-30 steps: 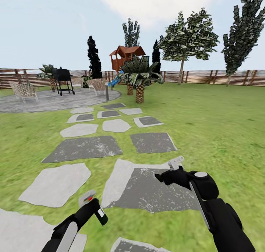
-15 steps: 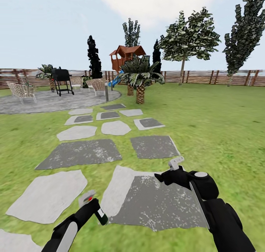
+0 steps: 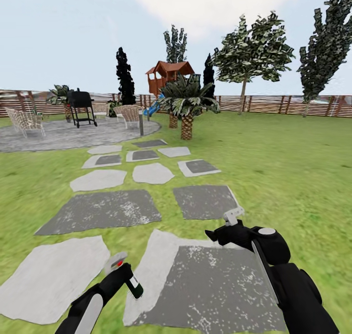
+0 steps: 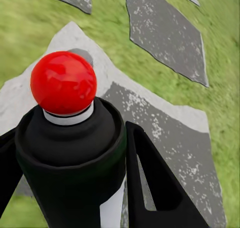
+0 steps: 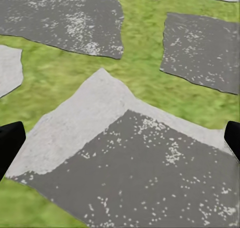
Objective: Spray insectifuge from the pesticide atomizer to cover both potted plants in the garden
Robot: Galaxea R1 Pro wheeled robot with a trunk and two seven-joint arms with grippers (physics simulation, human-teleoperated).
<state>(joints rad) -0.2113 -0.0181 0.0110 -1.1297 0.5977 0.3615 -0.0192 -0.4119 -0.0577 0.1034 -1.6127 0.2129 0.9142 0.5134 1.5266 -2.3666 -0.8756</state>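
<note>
While left gripper jaws clamp the pesticide atomizer low over the stepping stones, right gripper jaws spread wide, holding nothing, above grey paving.

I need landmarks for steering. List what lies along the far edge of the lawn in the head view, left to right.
Chairs → grill → bollard lamp → playhouse → palm → leafy tree → tall tree.
</note>
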